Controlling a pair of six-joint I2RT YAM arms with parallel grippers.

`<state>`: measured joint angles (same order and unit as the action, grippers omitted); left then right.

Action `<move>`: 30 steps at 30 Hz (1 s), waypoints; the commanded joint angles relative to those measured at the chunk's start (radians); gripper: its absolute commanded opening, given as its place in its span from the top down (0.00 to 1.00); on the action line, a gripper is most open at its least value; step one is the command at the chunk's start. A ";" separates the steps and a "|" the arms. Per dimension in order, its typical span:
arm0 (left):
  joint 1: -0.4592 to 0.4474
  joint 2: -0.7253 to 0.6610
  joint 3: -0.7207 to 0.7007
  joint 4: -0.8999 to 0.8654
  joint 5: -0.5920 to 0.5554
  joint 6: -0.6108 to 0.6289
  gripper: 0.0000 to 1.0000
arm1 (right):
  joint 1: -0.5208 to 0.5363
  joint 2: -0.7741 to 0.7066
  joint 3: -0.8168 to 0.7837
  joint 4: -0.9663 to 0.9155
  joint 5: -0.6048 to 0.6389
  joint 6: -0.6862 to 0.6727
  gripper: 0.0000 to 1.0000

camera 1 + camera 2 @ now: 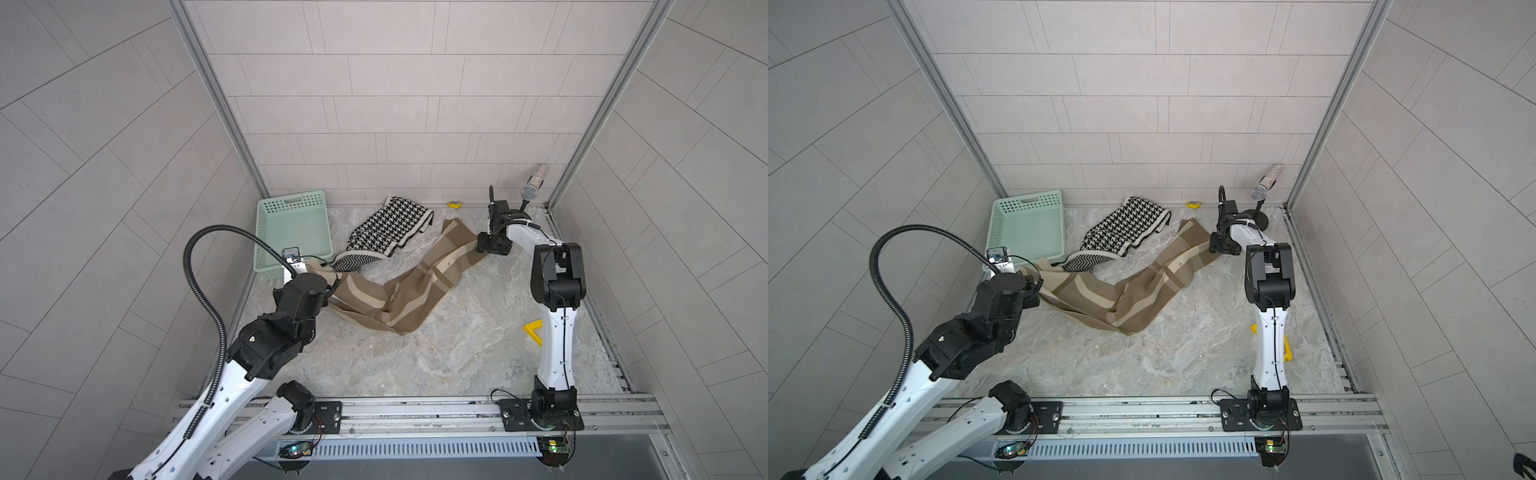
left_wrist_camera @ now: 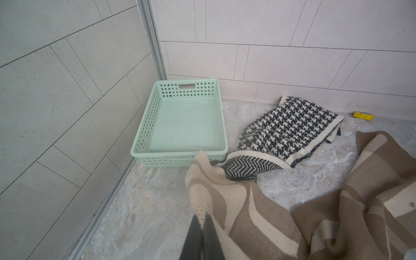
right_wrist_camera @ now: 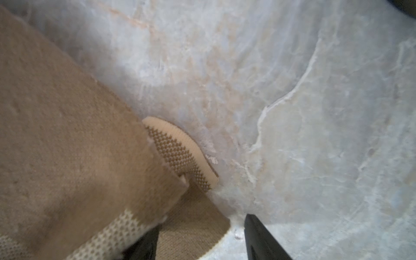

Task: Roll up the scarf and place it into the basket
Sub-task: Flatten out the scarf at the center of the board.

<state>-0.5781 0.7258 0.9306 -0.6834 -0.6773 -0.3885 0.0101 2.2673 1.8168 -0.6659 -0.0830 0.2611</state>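
The striped scarf (image 1: 399, 291) is laid unrolled on the tabletop (image 1: 415, 361), long axis from centre-left to upper right of the frame. Its end beside the basket (image 1: 291, 203) is pinched by the left tool (image 2: 203, 219); the other is straddled by the wide-open right tool (image 3: 200, 222).

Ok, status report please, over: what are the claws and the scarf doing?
Left claw shut on one end of tan striped scarf. Right claw open at its other end. Scarf unrolled, basket empty. Houndstooth scarf lies beside basket.
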 commanded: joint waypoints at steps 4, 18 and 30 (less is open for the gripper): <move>0.006 0.005 -0.008 0.031 -0.036 0.016 1.00 | -0.001 0.046 0.076 -0.066 -0.002 -0.090 0.40; 0.006 0.009 -0.016 0.039 -0.036 0.007 1.00 | 0.008 0.129 0.145 -0.146 -0.052 -0.120 0.57; 0.011 0.015 -0.022 0.049 -0.038 0.007 1.00 | 0.010 0.148 0.193 -0.218 -0.015 -0.122 1.00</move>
<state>-0.5758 0.7380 0.9157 -0.6582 -0.6846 -0.3843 0.0212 2.3791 2.0159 -0.7944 -0.1356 0.1493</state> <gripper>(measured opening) 0.054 0.053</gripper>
